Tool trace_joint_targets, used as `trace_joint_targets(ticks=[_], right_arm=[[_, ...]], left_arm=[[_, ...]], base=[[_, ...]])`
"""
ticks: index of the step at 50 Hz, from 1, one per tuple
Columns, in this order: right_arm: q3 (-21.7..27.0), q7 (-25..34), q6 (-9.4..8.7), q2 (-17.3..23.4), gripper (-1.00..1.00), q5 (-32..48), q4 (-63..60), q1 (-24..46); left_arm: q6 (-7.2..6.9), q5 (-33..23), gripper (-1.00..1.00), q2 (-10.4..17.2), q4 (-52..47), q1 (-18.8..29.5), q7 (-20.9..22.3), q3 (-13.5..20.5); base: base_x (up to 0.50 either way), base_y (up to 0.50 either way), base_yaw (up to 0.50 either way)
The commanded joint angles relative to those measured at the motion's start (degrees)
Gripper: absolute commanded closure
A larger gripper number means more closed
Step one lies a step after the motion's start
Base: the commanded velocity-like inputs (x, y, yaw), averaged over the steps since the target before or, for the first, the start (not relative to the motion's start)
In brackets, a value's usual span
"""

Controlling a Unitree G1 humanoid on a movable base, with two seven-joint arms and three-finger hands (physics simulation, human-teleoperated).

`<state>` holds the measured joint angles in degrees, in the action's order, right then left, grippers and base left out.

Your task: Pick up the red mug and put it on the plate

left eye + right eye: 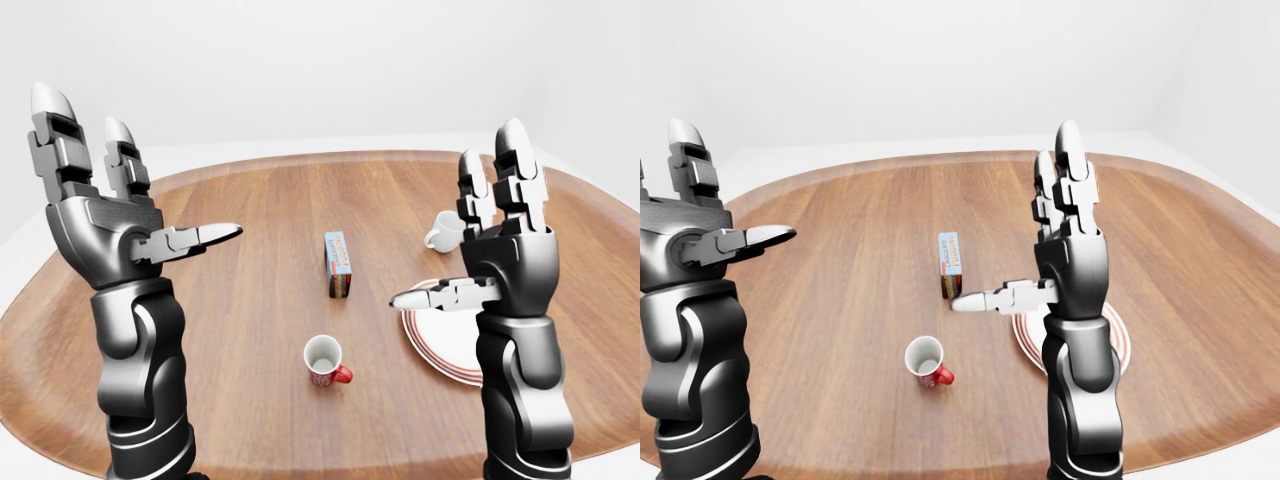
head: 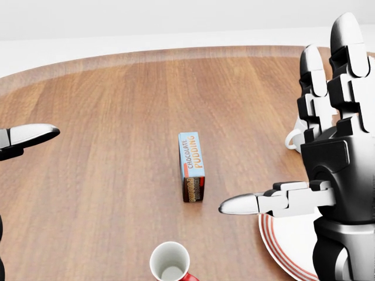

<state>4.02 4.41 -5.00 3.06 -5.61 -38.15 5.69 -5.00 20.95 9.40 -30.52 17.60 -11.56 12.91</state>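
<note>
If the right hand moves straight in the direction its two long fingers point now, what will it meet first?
Nothing, probably. The right hand is open, its long fingers pointing up into empty air above the table. The red mug stands below, to its left in the left-eye view.

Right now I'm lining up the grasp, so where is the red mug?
In the left-eye view the red mug stands low at centre on the table, below the pudding box and left of the plate.

Red mug (image 1: 925, 361) stands upright (handle right) beside plate (image 1: 1122, 352).
</note>
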Motion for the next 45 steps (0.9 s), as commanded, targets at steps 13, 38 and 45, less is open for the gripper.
trace_joint_targets(ticks=[13, 38, 45], right_arm=[[-11.67, 1.84, 0.0, -3.28, -1.0, 4.87, -0.62, -5.66], [-19.23, 2.16, 0.0, -2.63, -1.0, 11.13, 3.2, -9.11], [-21.82, 4.54, 0.0, -2.17, -1.0, 15.93, 3.72, -8.71]], left_arm=[[0.0, -0.04, -1.0, -0.12, -0.7, -0.18, -0.07, -0.05], [0.0, -0.29, -1.0, -0.16, -0.51, -0.12, 0.02, -0.14], [0.0, -0.27, -1.0, -0.13, -0.32, -0.16, 0.09, -0.06]], base=[[0.0, 0.0, 0.0], [0.0, 0.0, 0.0], [0.0, 0.0, 0.0]])
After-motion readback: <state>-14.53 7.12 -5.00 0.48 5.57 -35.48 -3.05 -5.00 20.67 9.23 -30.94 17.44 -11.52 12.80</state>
